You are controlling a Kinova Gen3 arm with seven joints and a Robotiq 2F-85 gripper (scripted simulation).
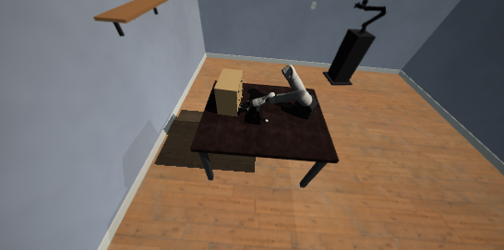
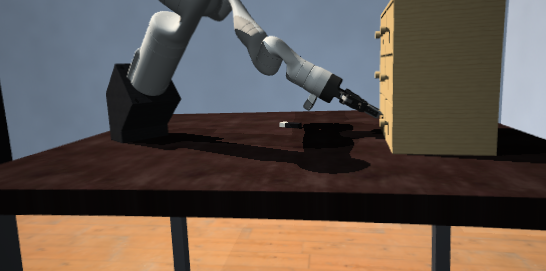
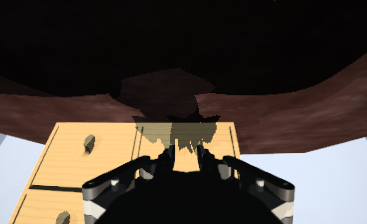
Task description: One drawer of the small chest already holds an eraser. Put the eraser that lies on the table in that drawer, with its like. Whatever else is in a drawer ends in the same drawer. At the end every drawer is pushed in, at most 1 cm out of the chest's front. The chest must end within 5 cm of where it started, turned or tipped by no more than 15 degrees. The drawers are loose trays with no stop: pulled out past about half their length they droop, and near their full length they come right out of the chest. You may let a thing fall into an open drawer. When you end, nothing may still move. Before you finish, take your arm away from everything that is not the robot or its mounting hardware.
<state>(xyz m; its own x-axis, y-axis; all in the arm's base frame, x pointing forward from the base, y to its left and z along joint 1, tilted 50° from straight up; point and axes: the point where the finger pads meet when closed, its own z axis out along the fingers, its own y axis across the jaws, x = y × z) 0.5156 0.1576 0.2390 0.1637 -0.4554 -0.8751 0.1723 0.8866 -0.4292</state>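
The small tan chest (image 1: 228, 80) (image 2: 445, 73) (image 3: 96, 167) stands upright at the table's far end, its drawer fronts looking flush. My gripper (image 1: 242, 108) (image 2: 381, 114) (image 3: 186, 151) is partly open, its fingertips slanting down at a bottom-row drawer front (image 3: 223, 144). Drawer front shows between the fingertips in the wrist view; that drawer's knob is not clearly visible there, so I cannot tell whether it lies between them. A small white thing, likely the eraser (image 1: 267, 120) (image 2: 283, 124), lies on the table beside the arm's shadow. The eraser inside a drawer is hidden.
The dark table (image 1: 263, 143) (image 2: 225, 173) carries the arm's base (image 2: 142, 113). Other drawer knobs (image 2: 378, 34) (image 3: 89, 144) stick out from the chest's front. A wall shelf (image 1: 138, 6) and a black pedestal (image 1: 349, 58) stand away from the table.
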